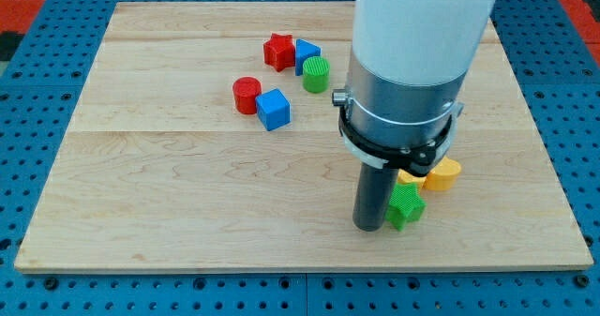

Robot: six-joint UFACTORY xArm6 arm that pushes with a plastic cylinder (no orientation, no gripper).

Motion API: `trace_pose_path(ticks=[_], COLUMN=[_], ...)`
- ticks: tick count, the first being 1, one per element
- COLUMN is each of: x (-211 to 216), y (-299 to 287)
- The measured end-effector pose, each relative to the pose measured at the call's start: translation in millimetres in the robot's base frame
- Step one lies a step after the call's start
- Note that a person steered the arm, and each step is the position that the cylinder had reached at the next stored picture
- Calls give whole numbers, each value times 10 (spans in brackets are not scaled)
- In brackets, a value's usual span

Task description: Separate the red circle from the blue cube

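– Dark rod first: where does my tip [367, 227] stand?

– Low on the view's right half of the wooden counter [141, 185], near its bottom edge. It is a plain rod end and holds nothing. The green star [407, 206] sits just to its right, and they look to be touching.

– What lies beyond the star?

– Just above it a yellow block [410, 178] peeks out, mostly hidden by the arm's grey collar, so its shape cannot be told. A second, rounded yellow block [442, 173] lies just to the right of that one.

– And the red circle?

– The red circle [247, 95] is well apart from my tip, up and to the view's left, above the middle of the counter. The blue cube [274, 109] sits right against it on its lower right side; they appear to touch.

– Anything else up there?

– A red star [278, 51] lies nearer the view's top, with a blue block [307, 51] pressed to its right; that block's shape is hard to make out. A green cylinder [317, 73] stands just below that blue block. This cluster is near the circle and cube but apart from them.

– Around the counter?

– A blue perforated base [56, 16] shows on all sides.
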State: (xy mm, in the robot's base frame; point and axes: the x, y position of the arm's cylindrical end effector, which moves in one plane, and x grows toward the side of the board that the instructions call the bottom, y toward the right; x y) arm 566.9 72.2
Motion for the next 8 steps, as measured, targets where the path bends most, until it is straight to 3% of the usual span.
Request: trace_pose_path(ticks=[2,4,6,8], x=[-58,-244,-437,-439], y=[-61,-1039,-1206,-1762])
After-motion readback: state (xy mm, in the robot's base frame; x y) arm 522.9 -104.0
